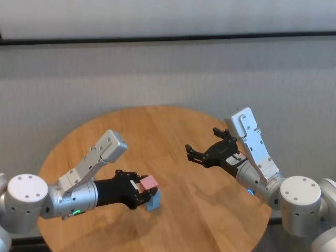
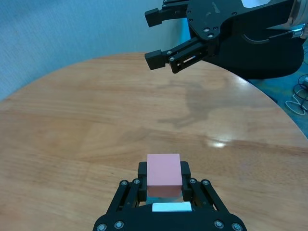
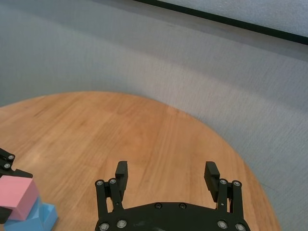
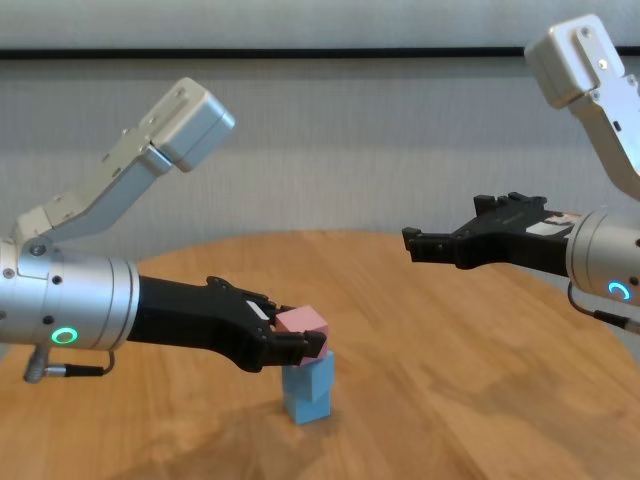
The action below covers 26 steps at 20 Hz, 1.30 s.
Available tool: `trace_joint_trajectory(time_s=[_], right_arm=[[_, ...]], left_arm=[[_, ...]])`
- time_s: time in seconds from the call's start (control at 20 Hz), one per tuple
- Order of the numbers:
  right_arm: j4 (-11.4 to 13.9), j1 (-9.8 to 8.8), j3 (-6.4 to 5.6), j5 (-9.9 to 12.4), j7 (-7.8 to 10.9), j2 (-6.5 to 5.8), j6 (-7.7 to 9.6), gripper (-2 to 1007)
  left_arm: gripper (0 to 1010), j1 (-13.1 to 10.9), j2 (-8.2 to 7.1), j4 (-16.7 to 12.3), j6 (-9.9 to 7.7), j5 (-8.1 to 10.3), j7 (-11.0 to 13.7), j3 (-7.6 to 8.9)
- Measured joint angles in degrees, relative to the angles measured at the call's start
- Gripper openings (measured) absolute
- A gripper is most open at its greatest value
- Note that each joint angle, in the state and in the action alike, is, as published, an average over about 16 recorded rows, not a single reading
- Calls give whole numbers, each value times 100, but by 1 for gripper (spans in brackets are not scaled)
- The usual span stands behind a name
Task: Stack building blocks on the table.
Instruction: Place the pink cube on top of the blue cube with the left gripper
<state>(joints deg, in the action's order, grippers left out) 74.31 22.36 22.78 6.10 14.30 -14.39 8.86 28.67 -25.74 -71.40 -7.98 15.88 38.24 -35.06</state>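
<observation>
Grasping pink block [image 4: 303,322]: left pincer [image 4: 290,345] | blue blocks [image 4: 307,389] beneath, partly hidden | right pincer [image 1: 202,147] released, aloft

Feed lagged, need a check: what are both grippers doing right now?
Left gripper: jaws closed on the pink block, at the top of the blue blocks.
Right gripper: jaws open, holding nothing, above the table.

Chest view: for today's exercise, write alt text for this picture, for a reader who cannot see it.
The left gripper holds a pink block on top of two stacked light blue blocks on the wooden table. The right gripper hovers open and empty above the table's right side.
</observation>
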Motion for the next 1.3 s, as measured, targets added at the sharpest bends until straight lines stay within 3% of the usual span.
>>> trace_joint_trajectory(time_s=[1.3], right_arm=[[0, 0, 0, 0, 0, 0, 0, 1001]], left_arm=[[394, 47, 30, 73, 42, 41, -29, -70]])
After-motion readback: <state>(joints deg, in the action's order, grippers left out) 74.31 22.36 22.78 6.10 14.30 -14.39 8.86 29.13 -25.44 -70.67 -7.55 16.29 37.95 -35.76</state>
